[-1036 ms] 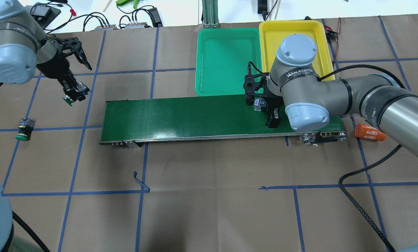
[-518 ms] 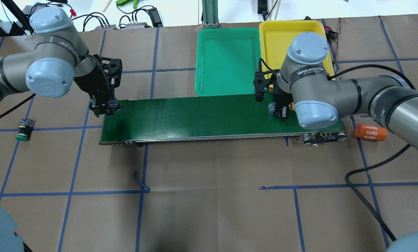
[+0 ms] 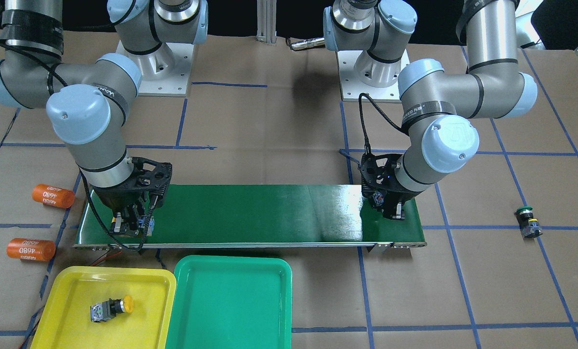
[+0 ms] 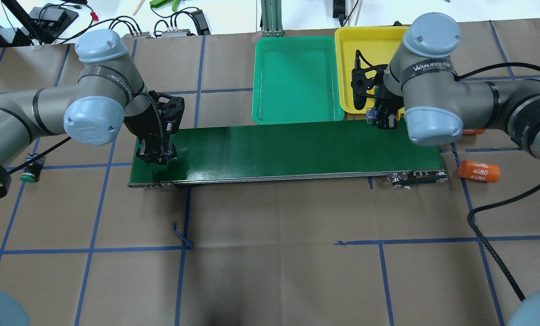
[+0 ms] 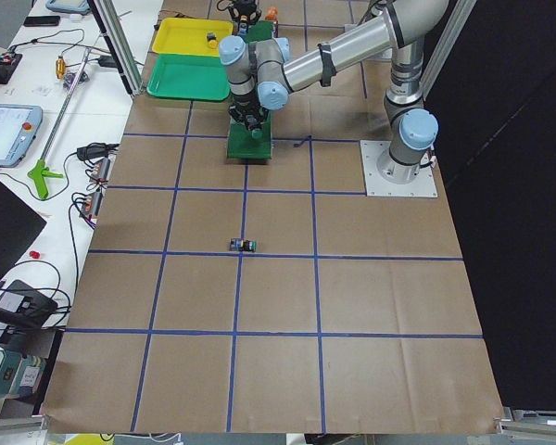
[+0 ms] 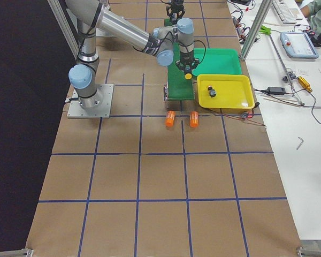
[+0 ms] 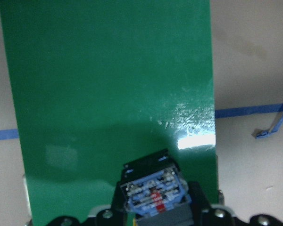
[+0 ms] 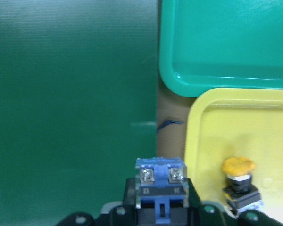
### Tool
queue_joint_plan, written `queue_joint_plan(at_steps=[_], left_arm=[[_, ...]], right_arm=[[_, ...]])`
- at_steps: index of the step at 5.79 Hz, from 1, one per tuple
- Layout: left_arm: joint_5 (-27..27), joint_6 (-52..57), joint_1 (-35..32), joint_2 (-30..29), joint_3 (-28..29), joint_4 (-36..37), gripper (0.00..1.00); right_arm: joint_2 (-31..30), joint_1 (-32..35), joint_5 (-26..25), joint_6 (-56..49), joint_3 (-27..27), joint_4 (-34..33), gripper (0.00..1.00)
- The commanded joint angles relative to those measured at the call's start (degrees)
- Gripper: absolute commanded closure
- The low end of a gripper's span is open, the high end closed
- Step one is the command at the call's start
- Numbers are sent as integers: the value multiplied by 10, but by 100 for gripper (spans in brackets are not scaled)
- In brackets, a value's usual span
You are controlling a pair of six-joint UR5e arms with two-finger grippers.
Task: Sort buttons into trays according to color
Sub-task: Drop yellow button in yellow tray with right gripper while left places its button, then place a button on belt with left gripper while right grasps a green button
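Right wrist-mounted view: right end effector (image 8: 160, 201) pinches a blue-blocked button (image 8: 160, 178); left end effector (image 7: 155, 211) pinches another button (image 7: 154, 189).

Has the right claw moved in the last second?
Yes. The right claw went from over the conveyor belt toward the yellow tray, now at its near rim.

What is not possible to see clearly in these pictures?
Cap of the button in the left gripper: left wrist view shows only its back end, the gripper hides the rest.
Button in the yellow tray: overhead, hidden under the right arm.
Green button on the table: exterior left, too small for detail.
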Motion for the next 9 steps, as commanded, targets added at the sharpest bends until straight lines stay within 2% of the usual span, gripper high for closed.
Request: queue_joint_plan(at_steps=[1,3,4,5,6,7,8,9], left_arm=[[0,-10,16,4,0,19,10],[-1,-32,149,24,10,22,10],[-2,-85,221,25,9,23,10],[-3,-169,283,12,8,62,10],[-18,-255,322,-25,15,77,10],[-17,-343,337,-75,65,81,10],[4,-356,339,-121,122,81,10],[29,-358,344,-163,140,92,11]], right_arm=[[118,-7,1,-97,-151,-5,90],[246,-22,6,-158,-294,-5,89],[269,-24,10,-166,-308,-4,46],[264,-24,3,-162,-312,3,0],[239,-22,1,-153,-312,20,0],[186,-13,0,-95,-311,137,0],[134,10,4,-14,-299,226,0],[91,49,3,61,-276,264,0]])
